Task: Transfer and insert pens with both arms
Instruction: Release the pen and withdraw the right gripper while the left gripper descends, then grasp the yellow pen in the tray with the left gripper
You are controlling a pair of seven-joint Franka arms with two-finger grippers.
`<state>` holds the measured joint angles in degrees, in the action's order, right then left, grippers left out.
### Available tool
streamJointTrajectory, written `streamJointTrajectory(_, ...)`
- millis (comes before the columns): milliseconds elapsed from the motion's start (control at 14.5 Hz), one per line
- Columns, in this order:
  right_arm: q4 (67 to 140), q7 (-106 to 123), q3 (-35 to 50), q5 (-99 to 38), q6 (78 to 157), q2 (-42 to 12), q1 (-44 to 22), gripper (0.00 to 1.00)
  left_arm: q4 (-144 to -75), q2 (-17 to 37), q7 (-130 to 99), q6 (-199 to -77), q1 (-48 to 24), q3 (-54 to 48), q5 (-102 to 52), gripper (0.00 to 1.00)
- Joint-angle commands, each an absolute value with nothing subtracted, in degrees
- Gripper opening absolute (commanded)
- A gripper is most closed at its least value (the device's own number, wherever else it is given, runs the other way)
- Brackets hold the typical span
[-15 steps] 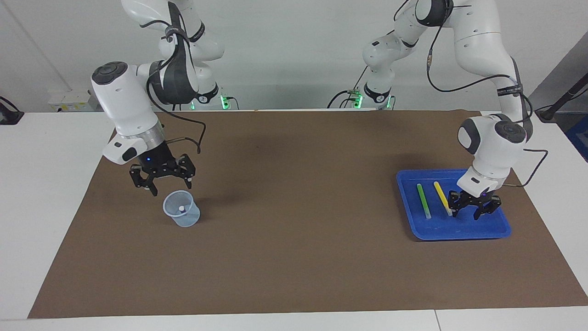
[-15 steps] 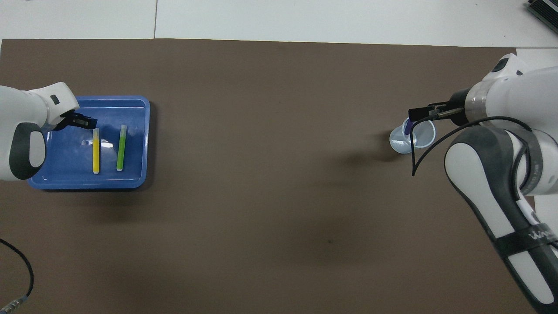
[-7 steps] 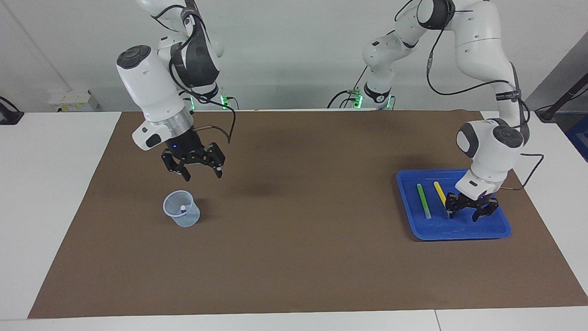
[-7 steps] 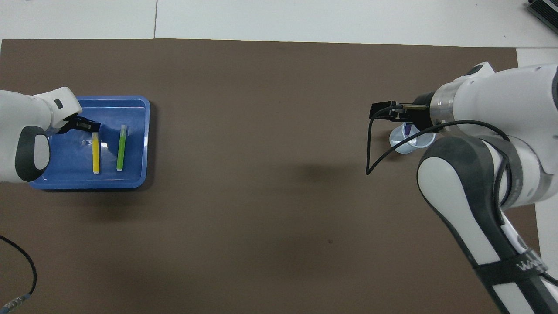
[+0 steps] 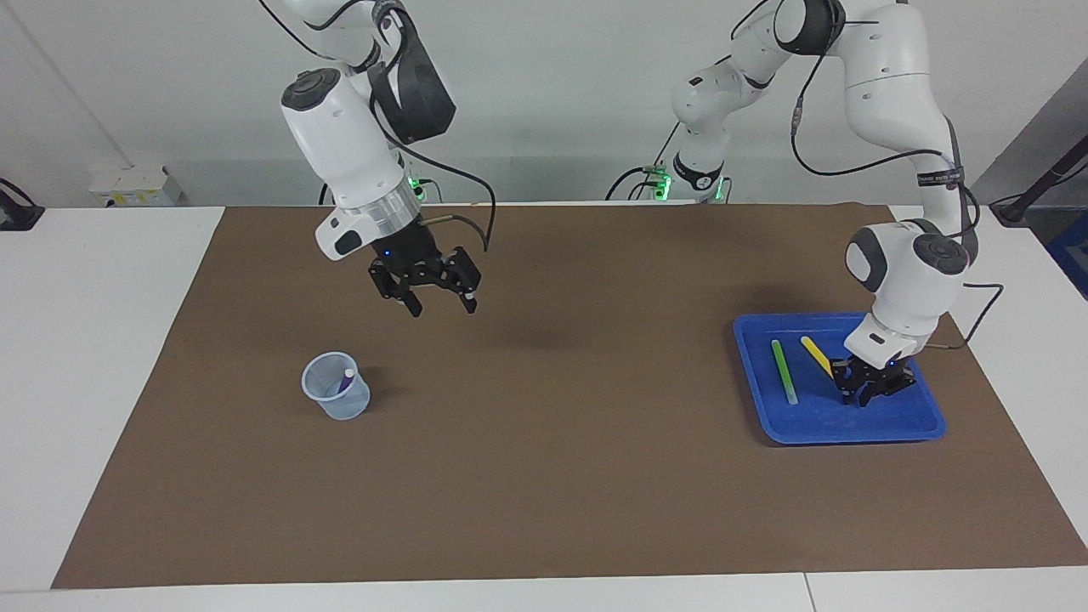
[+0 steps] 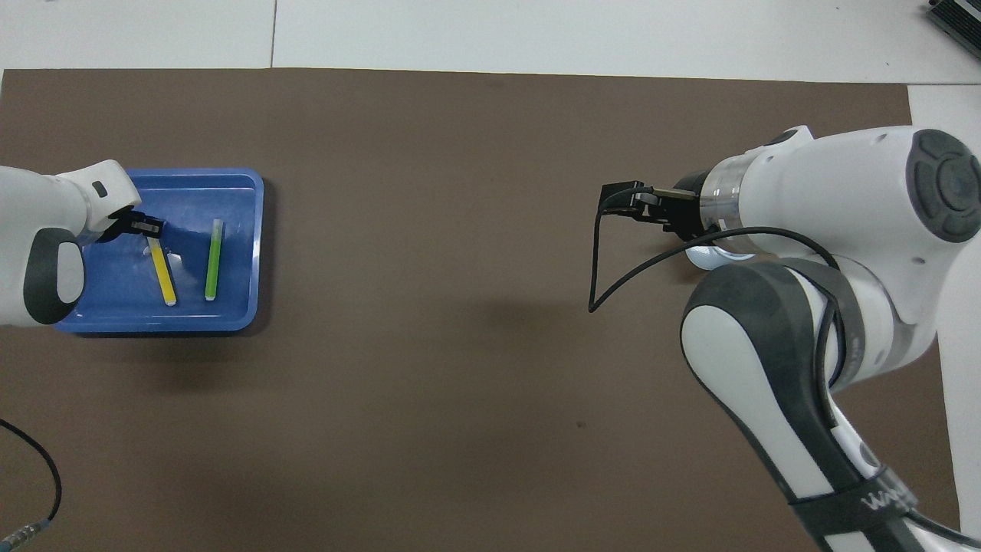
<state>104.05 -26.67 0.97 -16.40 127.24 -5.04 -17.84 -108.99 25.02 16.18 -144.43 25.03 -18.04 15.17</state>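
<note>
A matte brown mat [image 5: 544, 442] is spanned. In the glossy blue tray [image 5: 850, 429] the left gripper [image 5: 864, 393] is closing on the slim yellow pen [image 5: 817, 355], the green pen [image 5: 783, 371] beside it. The right gripper [image 5: 440, 304], spread, is raised over bare mat; below it, toward the right arm's end, the purple pen [image 5: 346, 380] is held in a translucent cup [image 5: 336, 387].

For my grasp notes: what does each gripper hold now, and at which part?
Left gripper: nothing yet, closing on the yellow pen, at its end farther from the robots. Right gripper: nothing.
</note>
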Motion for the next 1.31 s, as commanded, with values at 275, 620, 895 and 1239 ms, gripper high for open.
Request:
streamJointTrajectory(275, 104.50, -35.16, 1.05, -17.75, 134.99, -6.33, -22.41, 1.00, -104.87, 23.56, 16.08, -130.30, 25.23, -18.63, 3.27, 0.00)
streamJointTrajectory(620, 104.41, -34.72, 1.05, -17.75, 135.09, -6.68, -22.41, 1.00, -103.62, 22.15, 12.59, -127.97, 24.52, -18.63, 2.72, 0.63)
streamJointTrajectory(895, 104.41, -34.72, 1.05, -17.75, 135.09, -6.68, -22.32, 1.00, -105.29, 21.54, 9.84, -128.23, 25.49, -18.54, 2.81, 1.00)
streamJointTrajectory(1239, 104.50, -34.54, 1.05, -17.75, 135.09, -6.68, -22.41, 1.00, -112.12, 19.78, 9.32, -136.47, 27.42, -18.28, 2.81, 1.00)
